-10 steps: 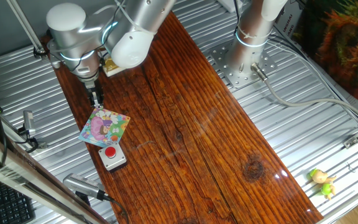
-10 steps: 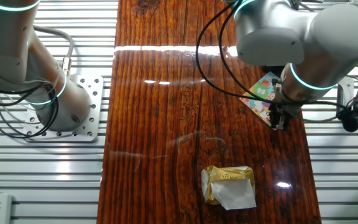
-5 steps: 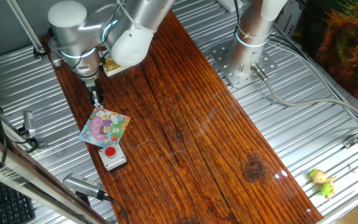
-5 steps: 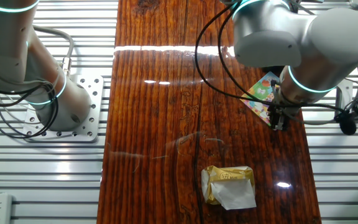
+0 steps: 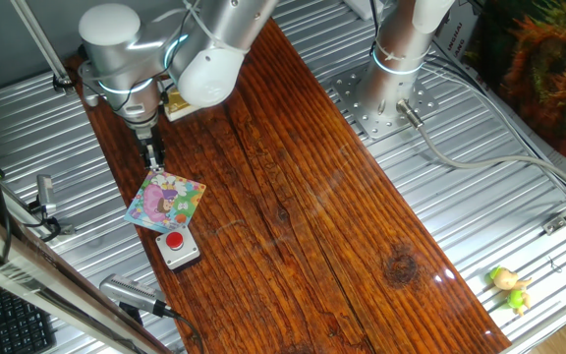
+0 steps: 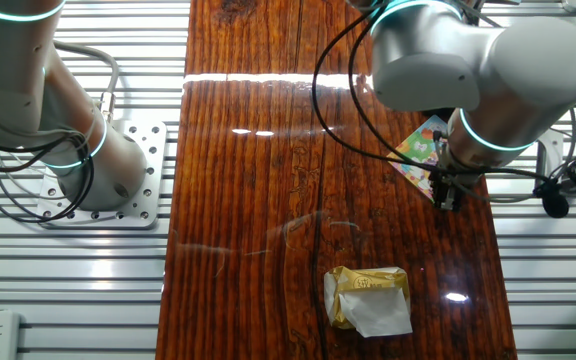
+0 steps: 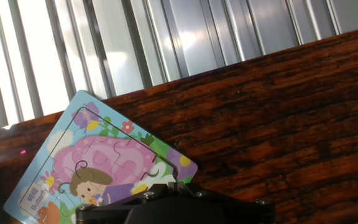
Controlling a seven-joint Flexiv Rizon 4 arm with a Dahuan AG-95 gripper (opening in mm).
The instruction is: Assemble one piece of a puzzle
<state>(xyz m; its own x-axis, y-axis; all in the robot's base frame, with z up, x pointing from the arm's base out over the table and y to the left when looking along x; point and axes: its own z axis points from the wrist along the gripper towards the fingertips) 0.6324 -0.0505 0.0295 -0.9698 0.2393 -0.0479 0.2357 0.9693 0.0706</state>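
Almost nothing has shifted over the last second: the arm's wrist has drifted only slightly while the gripper [image 5: 152, 154] keeps the same station at the edge of the puzzle [image 5: 166, 201], and the board itself has not moved. It lies flat on the wooden worktop [image 5: 303, 197], close to the long edge beside the ribbed metal surround, turned so that its corners point like a diamond in one fixed view. A grey box with a red button [image 5: 176, 247] sits just beside the puzzle's corner on the side away from the arm, and a crumpled gold wrapper [image 6: 368, 298] lies well apart, farther along the wood in the other fixed view. The relation that matters is plain enough: the jaws hang directly over the corner of the board nearest the arm, so the picture spreads away from them toward the button box. In the hand view the puzzle [image 7: 98, 168] fills the lower left with the dark gripper body across its bottom edge, and the fingertips themselves show at the bottom centre there. From both fixed views the fingers read as a slim dark pair drawn close together, though whether anything thin is pinched between them cannot be told. Judging from this, the coming move would be a short descent or press at that near corner, where a small sideways error would miss the board's edge.
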